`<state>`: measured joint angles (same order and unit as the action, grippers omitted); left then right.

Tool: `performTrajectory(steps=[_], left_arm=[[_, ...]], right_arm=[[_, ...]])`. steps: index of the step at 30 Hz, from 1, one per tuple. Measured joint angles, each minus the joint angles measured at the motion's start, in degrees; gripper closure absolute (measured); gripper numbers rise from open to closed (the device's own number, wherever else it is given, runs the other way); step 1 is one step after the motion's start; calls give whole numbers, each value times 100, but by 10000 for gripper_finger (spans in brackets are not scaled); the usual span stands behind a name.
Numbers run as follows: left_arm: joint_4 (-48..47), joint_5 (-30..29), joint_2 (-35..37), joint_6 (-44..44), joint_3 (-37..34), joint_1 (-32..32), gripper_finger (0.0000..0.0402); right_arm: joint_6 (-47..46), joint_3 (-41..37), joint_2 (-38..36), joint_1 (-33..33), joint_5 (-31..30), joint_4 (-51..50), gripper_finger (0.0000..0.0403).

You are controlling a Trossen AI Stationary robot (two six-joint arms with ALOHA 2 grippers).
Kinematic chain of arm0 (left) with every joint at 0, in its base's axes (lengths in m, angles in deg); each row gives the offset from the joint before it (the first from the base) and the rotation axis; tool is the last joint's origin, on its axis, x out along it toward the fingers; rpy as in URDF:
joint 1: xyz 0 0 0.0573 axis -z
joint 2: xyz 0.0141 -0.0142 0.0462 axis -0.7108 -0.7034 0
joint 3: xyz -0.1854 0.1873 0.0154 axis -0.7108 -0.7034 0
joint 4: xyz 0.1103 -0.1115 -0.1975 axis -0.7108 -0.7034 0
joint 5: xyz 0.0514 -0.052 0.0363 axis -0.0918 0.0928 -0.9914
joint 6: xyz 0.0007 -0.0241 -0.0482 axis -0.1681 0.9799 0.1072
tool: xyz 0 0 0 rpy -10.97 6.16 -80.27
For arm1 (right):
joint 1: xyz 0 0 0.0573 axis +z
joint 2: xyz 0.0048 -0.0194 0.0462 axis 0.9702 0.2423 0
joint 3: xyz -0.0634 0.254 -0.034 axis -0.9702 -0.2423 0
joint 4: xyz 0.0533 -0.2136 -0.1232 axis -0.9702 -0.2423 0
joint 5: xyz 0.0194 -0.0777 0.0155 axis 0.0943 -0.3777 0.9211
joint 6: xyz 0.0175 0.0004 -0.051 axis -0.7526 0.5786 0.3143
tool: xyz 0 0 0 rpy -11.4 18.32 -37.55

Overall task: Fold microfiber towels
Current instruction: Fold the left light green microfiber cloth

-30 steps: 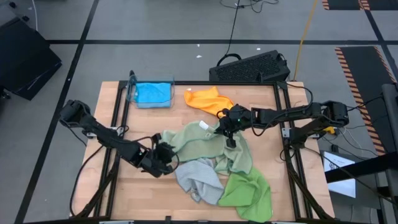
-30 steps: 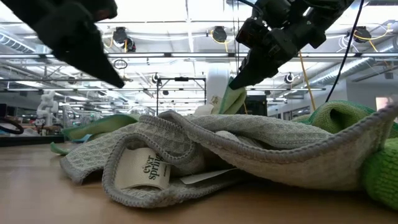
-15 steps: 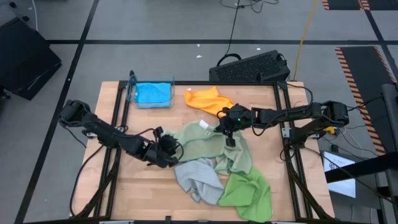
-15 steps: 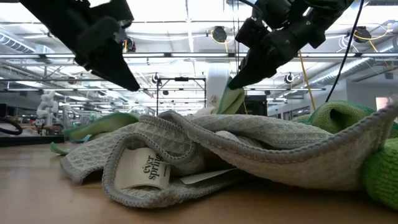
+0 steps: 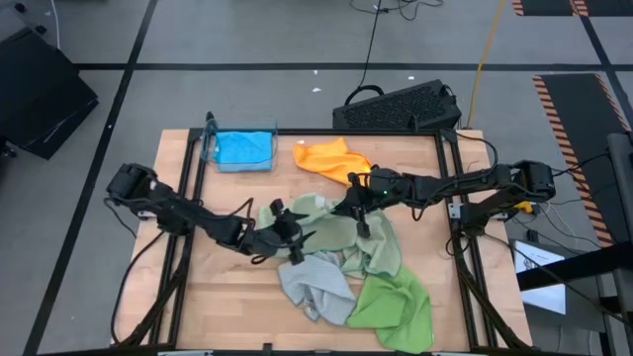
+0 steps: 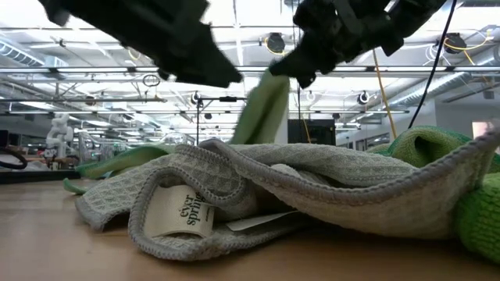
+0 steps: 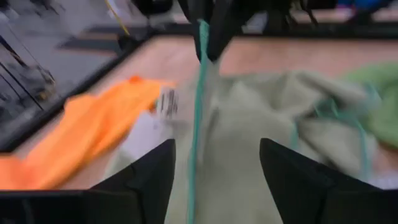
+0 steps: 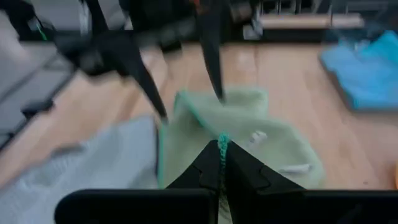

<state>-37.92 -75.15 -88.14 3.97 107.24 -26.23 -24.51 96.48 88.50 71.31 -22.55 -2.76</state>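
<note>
Jaws of our right gripper (image 5: 358,210) pinch the sage towel (image 5: 331,229) mid-bench; our left gripper (image 5: 288,229), spread wide, should catch its opposite edge squarely.

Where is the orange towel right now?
In the high view the orange towel lies at the table's far edge near the middle, right of the blue towel and beyond the right gripper.

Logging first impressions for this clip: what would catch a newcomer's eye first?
The heap of towels mid-table: a pale sage green towel pinched and lifted by the shut right claw, with the open left claw reaching for its other side. A blue towel lies in a clear bin at the far left corner.
</note>
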Motion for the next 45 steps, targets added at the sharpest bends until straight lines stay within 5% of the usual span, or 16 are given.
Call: performTrajectory(steps=[4,12,17,20,24,26,34,39,45], left_arm=[[802,-372,-331,-279,23,-28,161],[902,-1094,-405,-553,95,-42,160],[1275,396,-398,-1013,97,-304,167],[1097,665,-398,-921,97,-536,210],[957,688,-403,-1137,95,-621,334],[960,570,-403,-1212,95,-615,382],[713,288,-402,-1338,95,-582,395],[759,242,-403,-1511,95,-595,389],[836,244,-400,-1559,95,-579,392]], right_arm=[[-33,0,-4,84,-31,418,396],[90,0,-7,231,-31,379,396],[209,0,-7,271,-38,502,396],[315,0,-7,280,-47,488,396],[499,1,-7,280,-48,234,390],[574,1,-26,267,-50,-59,375],[1013,-2,-369,-265,-324,-1530,263],[1492,-41,-53,-776,-285,-1425,206],[1656,-40,598,-1116,825,-841,208]])
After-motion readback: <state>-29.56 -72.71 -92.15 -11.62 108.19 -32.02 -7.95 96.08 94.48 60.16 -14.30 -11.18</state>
